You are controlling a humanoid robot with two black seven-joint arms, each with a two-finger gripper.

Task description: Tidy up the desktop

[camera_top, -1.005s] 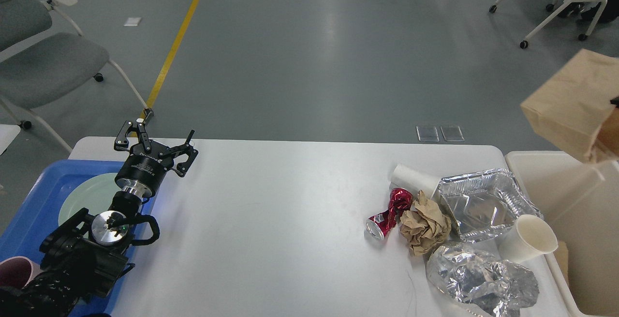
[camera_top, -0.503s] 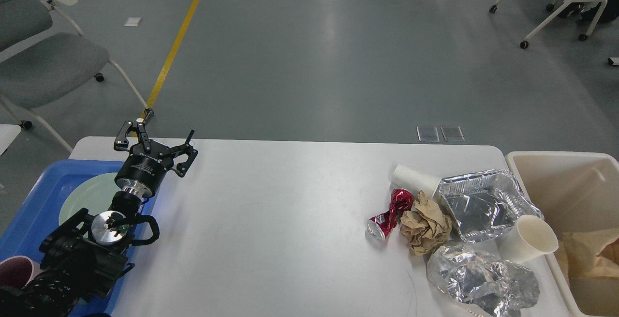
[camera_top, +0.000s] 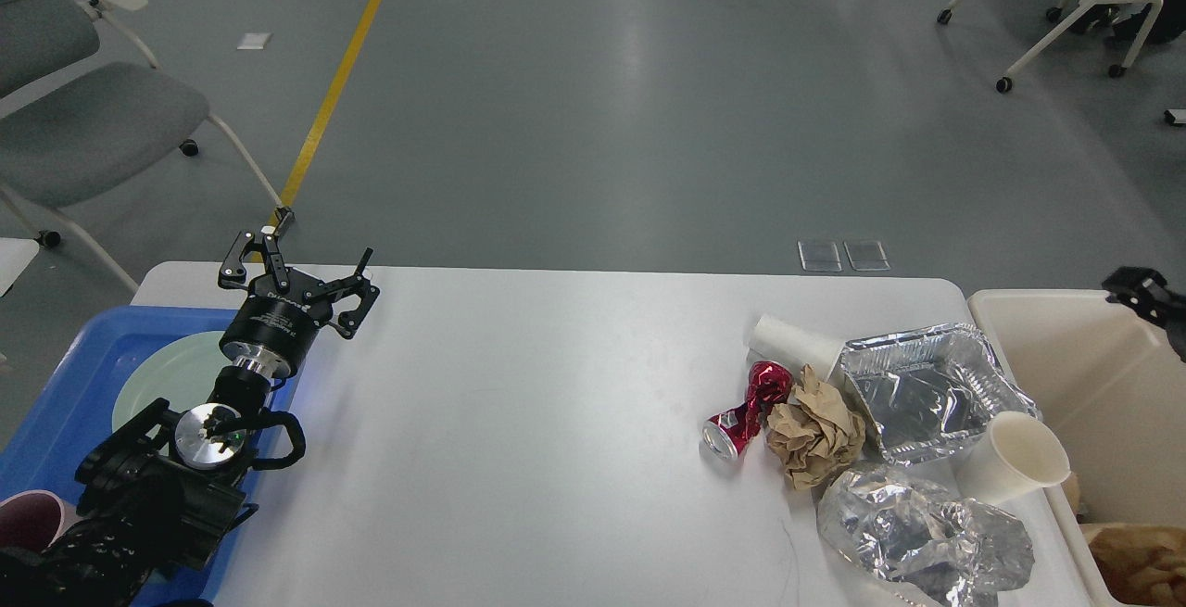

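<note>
The white desktop [camera_top: 556, 403] carries a pile of litter at its right end. The pile holds a tipped white paper cup [camera_top: 792, 340], a crushed red can [camera_top: 746, 408], a ball of brown paper [camera_top: 815, 431], an empty foil tray [camera_top: 931, 389], a second white cup [camera_top: 1015, 454] and crumpled foil [camera_top: 927, 533]. My left gripper [camera_top: 301, 255] hovers open and empty over the table's far left corner. Only a dark tip of my right gripper [camera_top: 1144, 297] shows at the right edge, above the cream bin [camera_top: 1047, 347].
A brown paper bag [camera_top: 1140, 561] lies low inside the bin. At the left a blue tray [camera_top: 74, 375] holds a pale green plate [camera_top: 176, 375] and a dark pink cup [camera_top: 28, 514]. Chairs stand on the floor beyond the table.
The brown paper bag, held high over the bin a second ago, has dropped into it and sunk lower. The right gripper's tip has come back into view. The left arm has not moved.
</note>
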